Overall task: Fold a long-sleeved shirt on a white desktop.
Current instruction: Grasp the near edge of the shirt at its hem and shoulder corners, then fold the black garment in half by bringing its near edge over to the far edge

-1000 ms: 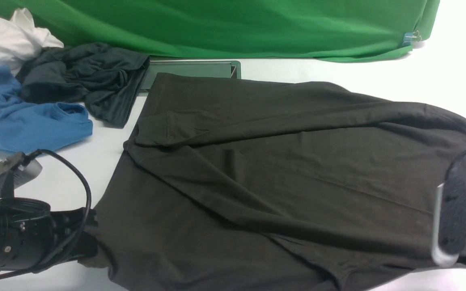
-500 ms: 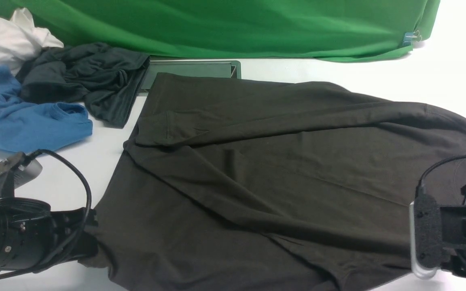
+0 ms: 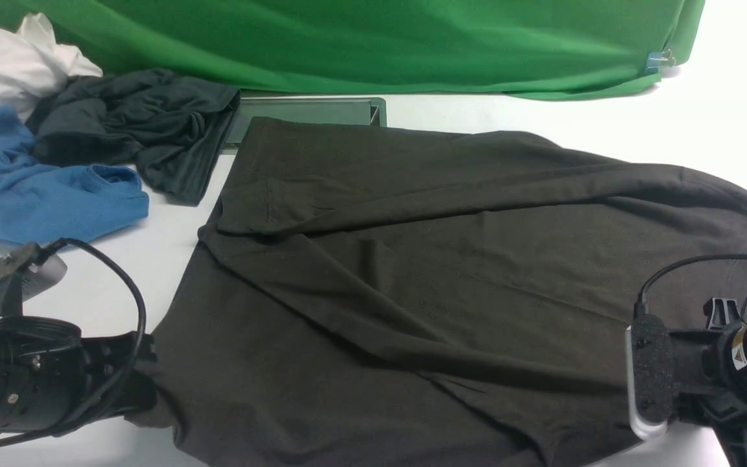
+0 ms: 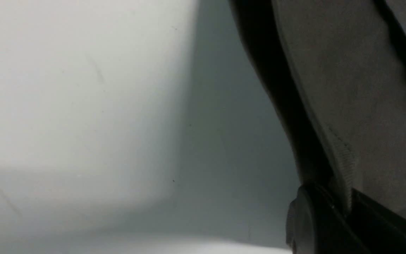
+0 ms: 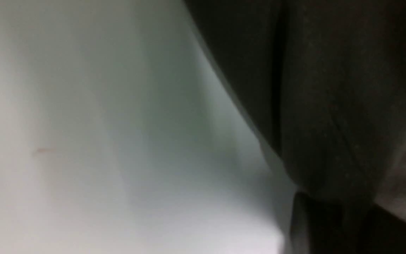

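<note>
Gripping the shirt (image 3: 451,272) for a fold is judged the step in hand. Its hem is clenched by the left hand (image 3: 139,383), lower left; whether the right hand (image 5: 324,215), lower right, grips cannot be told. A level joint lift is needed. Dark brown, sleeves laid inward, it is spread across the table (image 3: 542,110).

Black left arm (image 3: 17,376) with looping black cable (image 3: 137,305)

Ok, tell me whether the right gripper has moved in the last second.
Yes. The right gripper moved to the robot's left over the long-sleeved shirt, toward the spot below the blue clip.
</note>
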`<action>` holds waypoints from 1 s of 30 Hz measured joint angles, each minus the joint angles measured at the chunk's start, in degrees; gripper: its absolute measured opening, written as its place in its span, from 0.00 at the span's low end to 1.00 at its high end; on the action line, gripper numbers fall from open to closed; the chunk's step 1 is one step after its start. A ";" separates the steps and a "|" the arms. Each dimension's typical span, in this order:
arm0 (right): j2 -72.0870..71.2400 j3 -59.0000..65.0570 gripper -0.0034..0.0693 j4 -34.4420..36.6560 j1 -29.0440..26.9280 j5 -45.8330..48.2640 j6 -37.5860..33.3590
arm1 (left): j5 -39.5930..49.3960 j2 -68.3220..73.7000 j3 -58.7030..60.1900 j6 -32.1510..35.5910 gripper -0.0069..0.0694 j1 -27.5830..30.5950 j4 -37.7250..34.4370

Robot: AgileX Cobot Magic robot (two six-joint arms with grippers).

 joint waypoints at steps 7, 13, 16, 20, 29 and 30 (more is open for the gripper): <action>-13.18 0.59 0.14 0.47 0.00 9.75 0.00 | 3.88 -3.12 -2.05 1.15 0.13 0.00 -1.02; -25.72 0.64 0.14 1.09 0.00 13.98 -0.05 | 4.78 -8.95 -6.01 -0.74 0.13 0.00 -0.95; -28.54 0.64 0.14 2.78 0.00 16.08 -0.05 | 4.77 -9.29 -8.09 -1.24 0.13 0.00 -0.75; -27.75 0.81 0.14 6.11 0.00 17.46 -0.42 | 3.93 -6.26 -11.23 -1.45 0.13 0.00 -0.44; -15.87 0.69 0.14 9.67 0.00 13.69 -0.91 | 2.12 4.64 -20.56 0.89 0.13 0.00 -2.85; -14.30 0.40 0.14 9.79 0.00 13.69 -0.98 | 2.02 5.70 -21.98 1.05 0.13 0.00 -3.29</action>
